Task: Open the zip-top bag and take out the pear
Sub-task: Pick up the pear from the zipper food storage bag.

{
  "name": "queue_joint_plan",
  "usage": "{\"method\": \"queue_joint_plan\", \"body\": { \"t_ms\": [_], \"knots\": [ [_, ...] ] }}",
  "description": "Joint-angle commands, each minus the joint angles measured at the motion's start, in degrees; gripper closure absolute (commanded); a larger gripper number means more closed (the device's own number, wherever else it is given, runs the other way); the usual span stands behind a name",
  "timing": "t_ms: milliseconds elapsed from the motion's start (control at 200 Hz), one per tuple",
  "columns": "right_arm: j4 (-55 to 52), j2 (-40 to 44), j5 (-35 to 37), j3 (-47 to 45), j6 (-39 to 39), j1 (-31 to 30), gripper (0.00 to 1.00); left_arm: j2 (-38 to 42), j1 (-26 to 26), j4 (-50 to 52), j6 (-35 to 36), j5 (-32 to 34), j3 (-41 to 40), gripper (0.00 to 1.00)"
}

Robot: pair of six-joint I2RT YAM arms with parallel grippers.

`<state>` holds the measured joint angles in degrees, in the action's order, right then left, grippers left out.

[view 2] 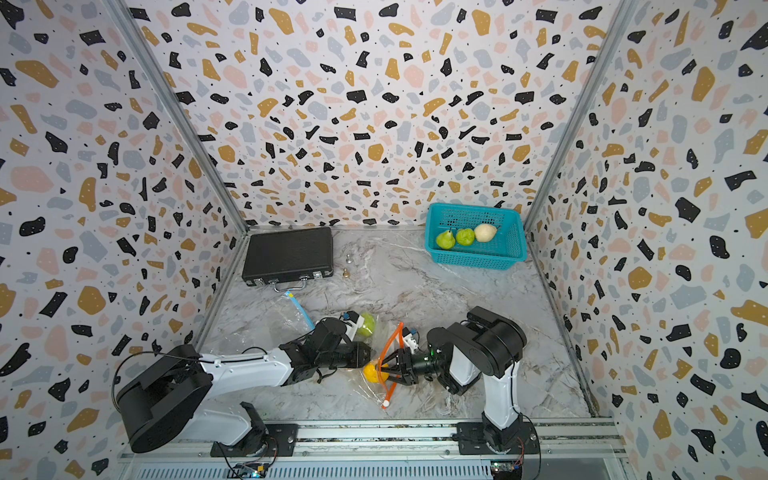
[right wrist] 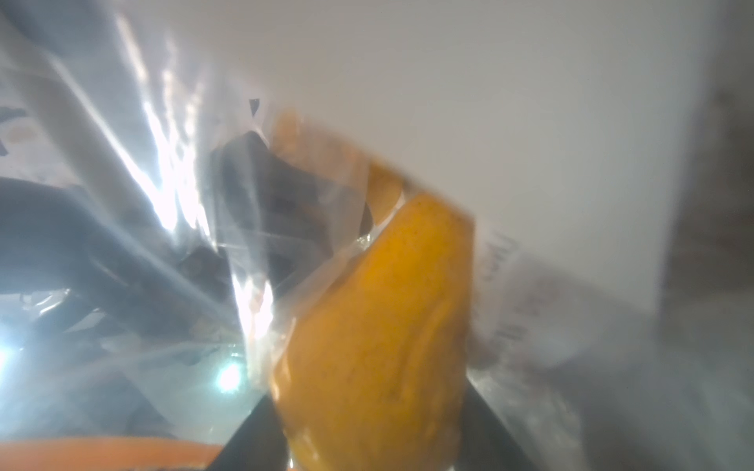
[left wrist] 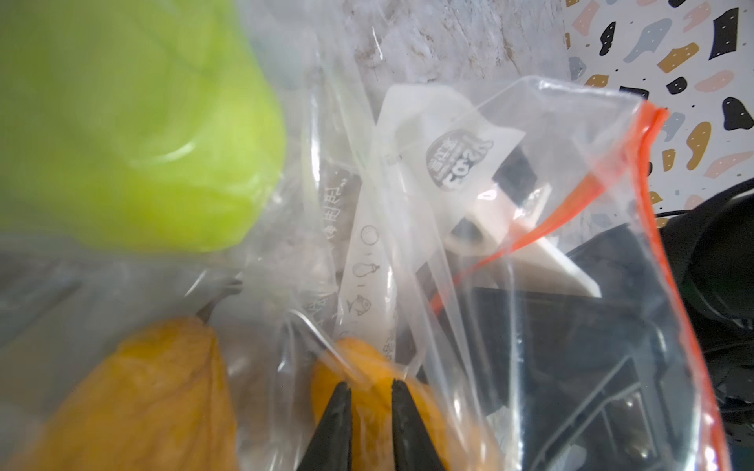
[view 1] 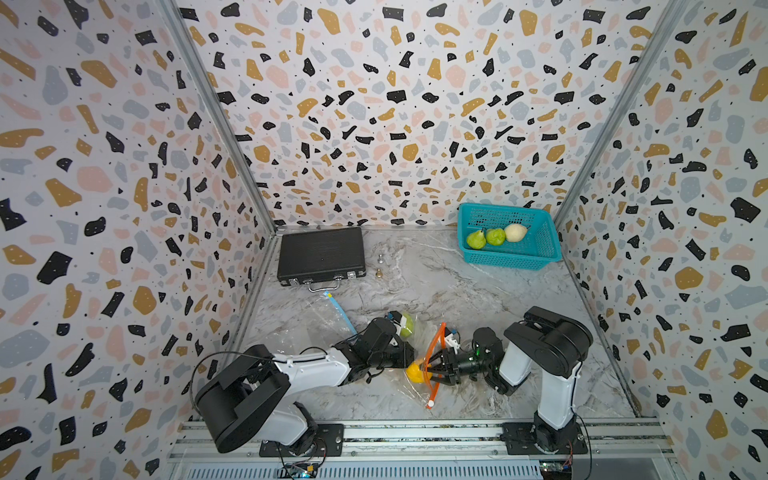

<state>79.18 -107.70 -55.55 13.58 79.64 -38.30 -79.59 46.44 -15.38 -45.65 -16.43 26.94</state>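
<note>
Your right gripper (view 1: 429,369) reaches in through the open mouth of the clear plastic zip-top bag with the orange zip strip (view 1: 417,390). The strip bows around its fingers. In the right wrist view those black fingers sit against both sides of the yellow-orange pear (right wrist: 379,346) — a grip, with the jaws roughly half apart. The pear is inside the bag, with film across part of it.

Your left gripper (left wrist: 368,387) is nearly closed and pinches a fold of the bag's film, just beside the pear on the side away from the mouth.

The bag lies crumpled on the grey marbled tabletop (view 1: 436,282), well apart from the black ribbed hard case (view 1: 321,254) and on the robot's side of it. A smooth green pear (view 1: 407,325) lies between the case and the bag.
</note>
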Motion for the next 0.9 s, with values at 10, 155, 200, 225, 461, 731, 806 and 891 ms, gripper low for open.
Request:
{"method": "queue_joint_plan", "body": {
  "t_ms": [10,155,200,225,461,731,806,891],
  "knots": [
    [-11.54,7.75,2.63,-2.25,-3.34,1.92,0.57,0.52,-1.73,6.88,2.28,1.32,-2.49,0.8],
    [-38.09,23.46,5.13,-2.52,-13.1,4.99,0.61,0.59,-3.37,8.06,3.88,2.0,-3.29,0.8],
    [-52.81,30.22,7.49,-0.37,-19.23,5.36,0.61,-0.09,-3.78,8.52,4.72,2.23,-3.15,0.8],
    [-62.75,34.26,9.56,1.65,-23.19,5.43,0.6,-0.59,-3.96,8.86,5.24,2.36,-3.02,0.8],
    [-100.61,49.6,15.85,10.26,-36.58,9.61,0.51,-3.09,-5.86,6.48,6.15,1.72,-3.73,0.81],
    [-90.16,41.14,11.87,10.34,-34.99,9.63,0.44,1.31,-5.7,5.05,4.87,-4.18,-1.98,0.77],
    [-88.85,39.38,11.55,10.81,-35.33,9.65,0.4,6.1,-5.53,7.82,4.26,-5.19,-0.86,0.75],
    [-89.26,38.4,11.57,11.11,-36.42,9.65,0.33,11.72,-5.36,12.54,4.13,-5.55,0.98,0.73]
  ]
}}
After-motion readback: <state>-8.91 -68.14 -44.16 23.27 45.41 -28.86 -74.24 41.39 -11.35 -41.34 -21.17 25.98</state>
